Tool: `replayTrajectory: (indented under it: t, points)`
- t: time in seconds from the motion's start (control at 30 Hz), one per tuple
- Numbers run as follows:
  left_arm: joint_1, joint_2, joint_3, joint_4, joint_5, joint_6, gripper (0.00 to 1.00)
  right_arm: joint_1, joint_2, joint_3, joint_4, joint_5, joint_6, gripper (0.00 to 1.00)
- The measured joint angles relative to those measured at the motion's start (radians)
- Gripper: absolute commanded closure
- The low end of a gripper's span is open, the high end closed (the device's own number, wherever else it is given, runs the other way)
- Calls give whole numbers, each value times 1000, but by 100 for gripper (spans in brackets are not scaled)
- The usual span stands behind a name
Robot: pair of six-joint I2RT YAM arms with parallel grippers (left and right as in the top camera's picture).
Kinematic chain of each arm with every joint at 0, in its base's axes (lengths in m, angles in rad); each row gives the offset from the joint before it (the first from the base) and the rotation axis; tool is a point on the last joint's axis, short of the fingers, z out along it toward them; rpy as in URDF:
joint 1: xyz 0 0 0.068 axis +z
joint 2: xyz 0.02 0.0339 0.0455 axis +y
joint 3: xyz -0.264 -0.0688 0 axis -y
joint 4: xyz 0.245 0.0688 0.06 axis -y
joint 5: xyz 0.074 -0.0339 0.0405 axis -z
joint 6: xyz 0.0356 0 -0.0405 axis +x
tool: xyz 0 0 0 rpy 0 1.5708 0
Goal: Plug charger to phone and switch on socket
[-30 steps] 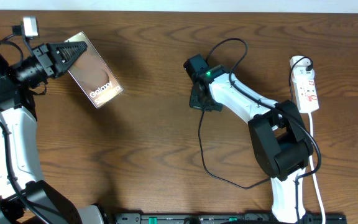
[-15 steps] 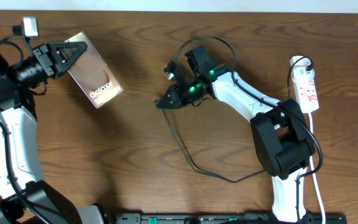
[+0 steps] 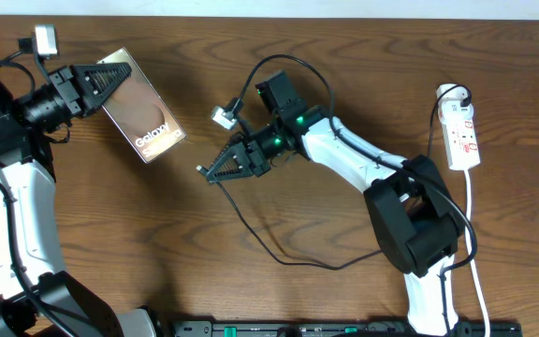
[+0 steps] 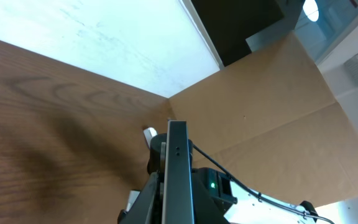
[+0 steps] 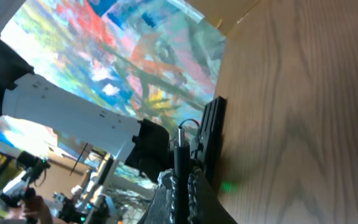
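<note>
Phone (image 3: 143,112) gripped edge-on, raised at far left, by my closed left gripper (image 3: 112,81), and charger (image 3: 293,263) tip pinched in my closed right gripper (image 3: 209,170), well apart: a tip skewed in the pinch would, I judge, jam against the phone's edge.

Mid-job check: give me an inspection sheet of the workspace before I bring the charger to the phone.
Surface: brown wooden table, no damage seen.
Job's things: phone at the left, screen facing up; charger trailing in a loop across the table, not yet joined to the phone; socket at the right edge, switch state too small to tell.
Clutter: nothing seen.
Grippers: left tool shut on the phone's edge; right tool shut on the charger's end, apart from the phone.
Cables: white cord runs from the socket toward the near edge; arm cable arches over the right wrist.
Surroundings: cardboard panel beyond the table.
</note>
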Motion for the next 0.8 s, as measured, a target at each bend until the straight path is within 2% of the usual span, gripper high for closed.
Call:
replayTrajectory:
  t: [0.17,0.37,0.63,0.8]
  points:
    - [0,0,0,0,-9,0,92,18,0,-6,303,-12,189,99]
    - [-5,0,0,-27,-54,0,93,18,0,-6,537,4,431,99]
    - [-31,0,0,-30,-108,0,92,18,0,-6,745,12,645,99]
    - [-31,0,0,-30,-117,0,92,18,0,-6,792,12,720,99]
